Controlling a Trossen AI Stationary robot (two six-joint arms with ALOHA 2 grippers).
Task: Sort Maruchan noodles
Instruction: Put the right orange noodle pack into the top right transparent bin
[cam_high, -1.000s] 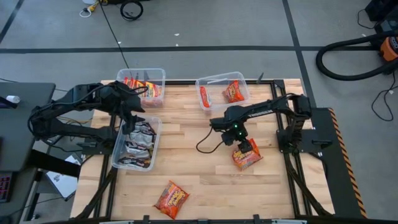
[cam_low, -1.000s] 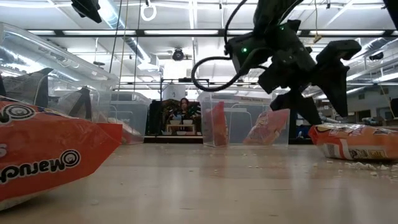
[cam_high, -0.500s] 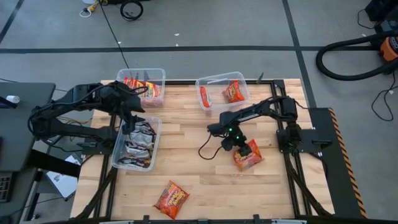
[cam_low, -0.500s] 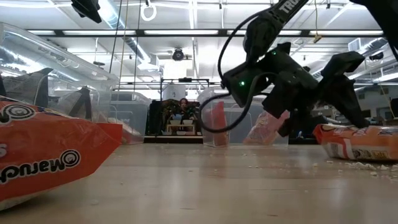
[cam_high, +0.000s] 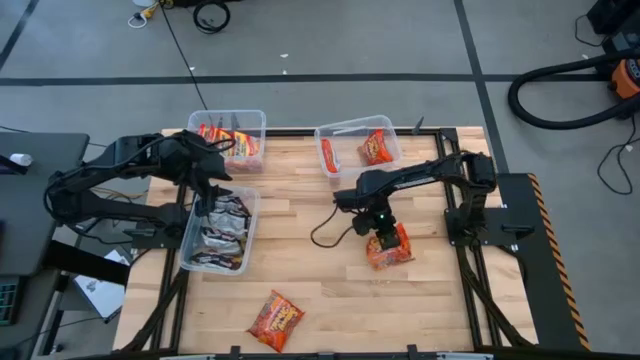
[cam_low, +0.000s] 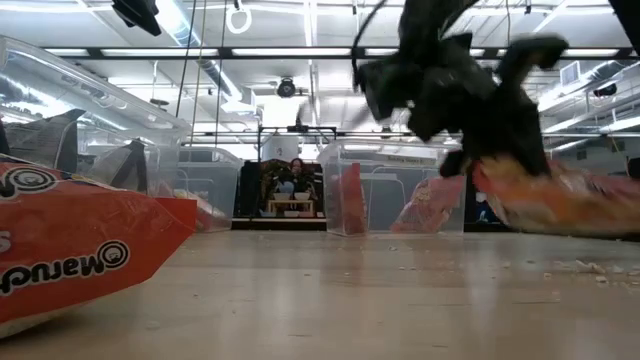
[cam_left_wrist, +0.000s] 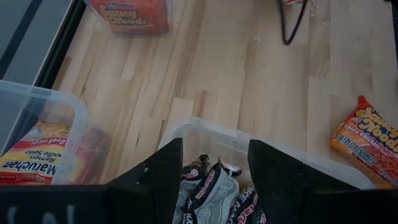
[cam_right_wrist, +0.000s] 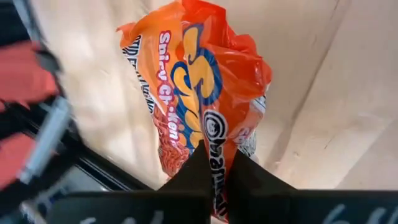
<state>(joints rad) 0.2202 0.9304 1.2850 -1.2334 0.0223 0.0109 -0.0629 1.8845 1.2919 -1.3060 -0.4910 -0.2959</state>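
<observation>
One orange packet pinched, lifted clear of the bench

My left claw (cam_high: 213, 192) waits over the clear bin of silver-black packets (cam_high: 222, 232), fingers spread and holding nothing; I leave it there. Just beyond it sits the bin of yellow-and-red packets (cam_high: 228, 140). Well off toward the near edge of the bench (cam_high: 300, 215) lies a loose orange packet (cam_high: 275, 318), not yet handled.

My right claw (cam_high: 380, 238) is pressed together on an orange packet's (cam_high: 388, 247) crinkled end, the rest hanging beyond the fingertips. I judge this the carry to the orange bin (cam_high: 357, 146), which stands beyond this claw and already holds two orange packets. To do it well I should keep the pinch firm, since slick plastic held by one end could slip, lift high enough to clear the bin wall, and let go only over the bin's middle.

From above, the packet could pass for resting on the wood. The low view settles it: the packet (cam_low: 545, 200) hangs tilted with open air under it. Only the right wrist view shows how thin my hold is, the fingers meeting on a narrow fold of wrapper (cam_right_wrist: 214, 162).
</observation>
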